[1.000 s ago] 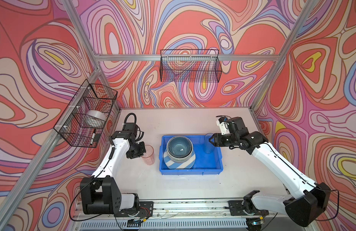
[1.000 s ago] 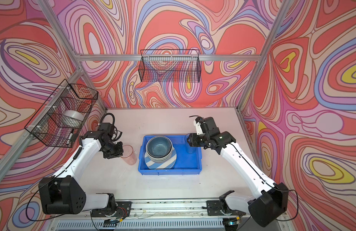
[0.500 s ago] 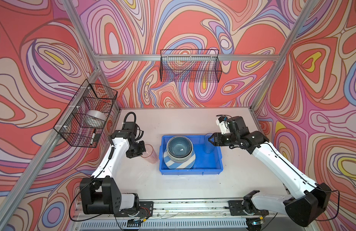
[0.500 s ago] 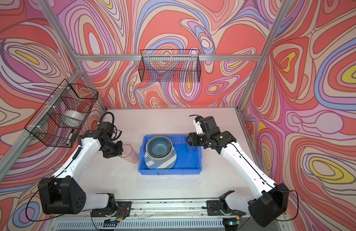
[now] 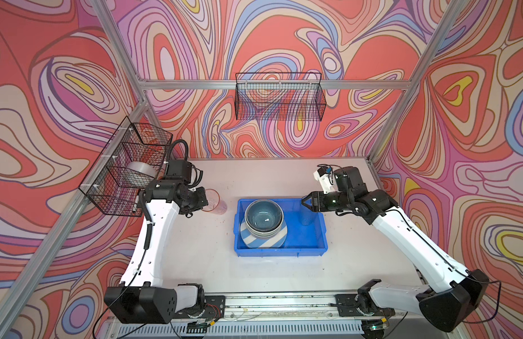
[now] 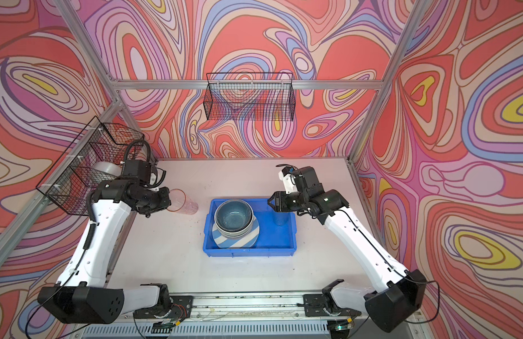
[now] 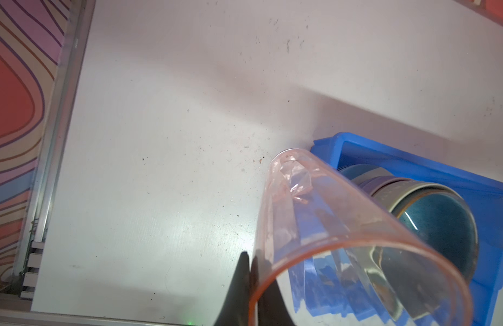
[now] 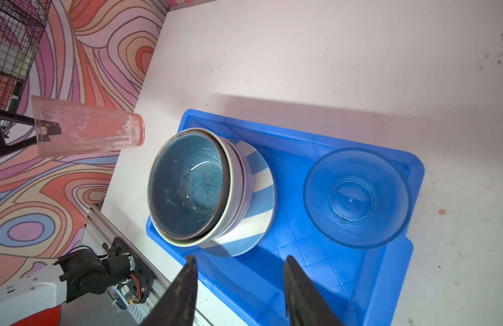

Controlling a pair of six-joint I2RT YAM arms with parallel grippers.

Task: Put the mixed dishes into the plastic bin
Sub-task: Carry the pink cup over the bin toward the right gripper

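The blue plastic bin (image 5: 280,253) (image 6: 249,252) sits mid-table. Inside it, nested bowls (image 5: 263,217) (image 8: 188,186), dark blue on top, rest on a blue-white striped plate (image 5: 254,241) (image 8: 258,180). A clear bluish tumbler (image 5: 307,216) (image 8: 354,197) stands in its right half. My left gripper (image 5: 205,204) (image 7: 249,256) is shut on the rim of a pink tumbler (image 5: 215,202) (image 6: 183,202) (image 7: 329,225), which hangs tilted left of the bin, well above the table. My right gripper (image 5: 304,202) (image 8: 239,258) is open and empty above the bin's right half, near the bluish tumbler.
A black wire basket (image 5: 122,176) on the left wall holds a white tape roll (image 5: 141,170), close behind my left arm. Another wire basket (image 5: 280,97) hangs on the back wall. The arms' mounting rail (image 5: 283,302) runs along the table's front edge.
My left gripper has closed fully on the pink tumbler's rim and risen with it, shifting upward in both top views. The right arm has moved only slightly.
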